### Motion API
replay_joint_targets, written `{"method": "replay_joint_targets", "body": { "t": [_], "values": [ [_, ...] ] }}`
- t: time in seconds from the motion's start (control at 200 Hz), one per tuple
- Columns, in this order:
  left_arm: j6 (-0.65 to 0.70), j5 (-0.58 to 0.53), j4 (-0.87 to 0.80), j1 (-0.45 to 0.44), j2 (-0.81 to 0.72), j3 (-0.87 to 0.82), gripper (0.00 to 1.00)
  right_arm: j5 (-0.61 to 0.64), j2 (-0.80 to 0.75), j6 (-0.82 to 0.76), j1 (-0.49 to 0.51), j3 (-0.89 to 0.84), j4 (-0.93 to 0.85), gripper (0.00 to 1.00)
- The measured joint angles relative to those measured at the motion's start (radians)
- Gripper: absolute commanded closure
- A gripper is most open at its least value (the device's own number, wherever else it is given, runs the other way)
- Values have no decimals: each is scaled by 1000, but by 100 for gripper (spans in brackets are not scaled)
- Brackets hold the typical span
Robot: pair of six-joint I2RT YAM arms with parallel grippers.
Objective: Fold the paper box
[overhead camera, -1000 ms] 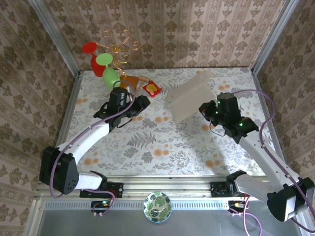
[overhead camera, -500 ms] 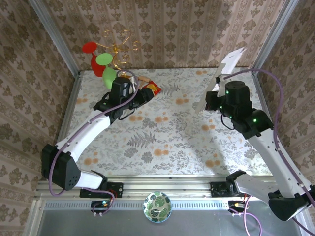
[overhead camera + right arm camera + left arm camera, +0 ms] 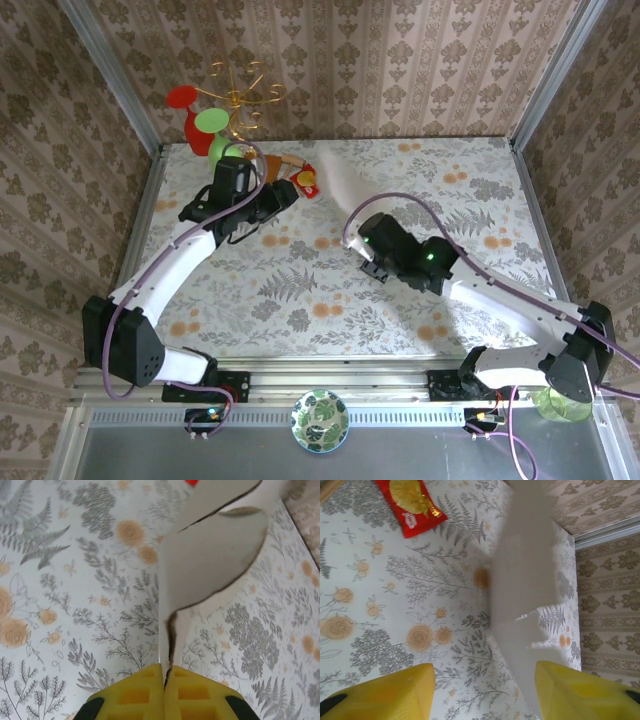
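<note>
Folding seems barely begun: the right fingers (image 3: pixel 131 696) pinch an edge of the paper box (image 3: pixel 210 555) (flaps loose, unfolded); the left fingers (image 3: pixel 385 690) stand spread beside it.

The table's (image 3: pixel 300 300) lower middle lies open; a red packet (image 3: pixel 308 180) and ornament (image 3: pixel 212 122) crowd the upper left, and the paper box (image 3: pixel 340 180) blocks the upper centre.

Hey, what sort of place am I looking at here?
Probably a staged robot test cell, not a real room: wallpaper panels set in an aluminium frame, a floral-covered table, and robot arms bolted to its near rail.
</note>
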Motion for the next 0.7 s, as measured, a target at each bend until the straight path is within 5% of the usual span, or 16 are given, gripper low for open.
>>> {"method": "replay_joint_targets", "body": {
  "t": [0.7],
  "values": [
    [49,-40,-248,39,102,80,39,37,26,-119,101,-50,3,100]
  ]
}}
